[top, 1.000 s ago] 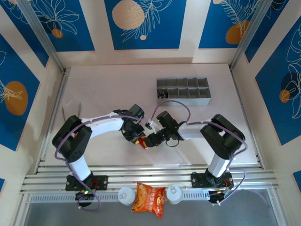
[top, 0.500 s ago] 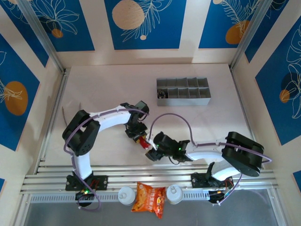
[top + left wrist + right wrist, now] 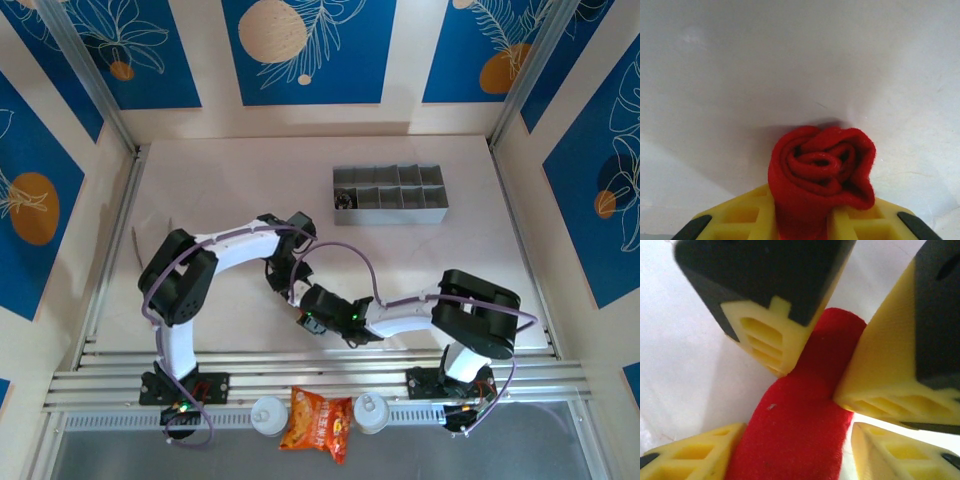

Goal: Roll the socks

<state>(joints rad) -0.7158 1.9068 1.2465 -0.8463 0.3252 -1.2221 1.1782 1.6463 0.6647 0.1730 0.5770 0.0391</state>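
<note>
**Both grippers meet on the rolled red sock near the front of the tabletop**

The red sock [image 3: 821,167] is wound into a tight roll. The left wrist camera looks at its end, where the layers spiral round a small dark hollow. The roll lies on the white tabletop [image 3: 220,190], close to the near edge and about midway along it, where the two arms meet in the overhead view.

The left gripper [image 3: 800,212] has hold of the roll. Its yellow fingers [image 3: 765,335] are closed onto the fabric from both sides. In the right wrist view the sock narrows where they press on it.

The right gripper [image 3: 795,442] straddles the same roll a little further along its length. One finger lies against the red fabric. The other sits just beside it, with a thin pale sliver between them. I cannot tell from this blurred close-up whether the grip is firm.

A grey compartment tray [image 3: 390,195] stands well apart, toward the far right of the tabletop. An orange snack bag [image 3: 315,420] lies on the rails in front of the near edge, between the arm bases.
</note>
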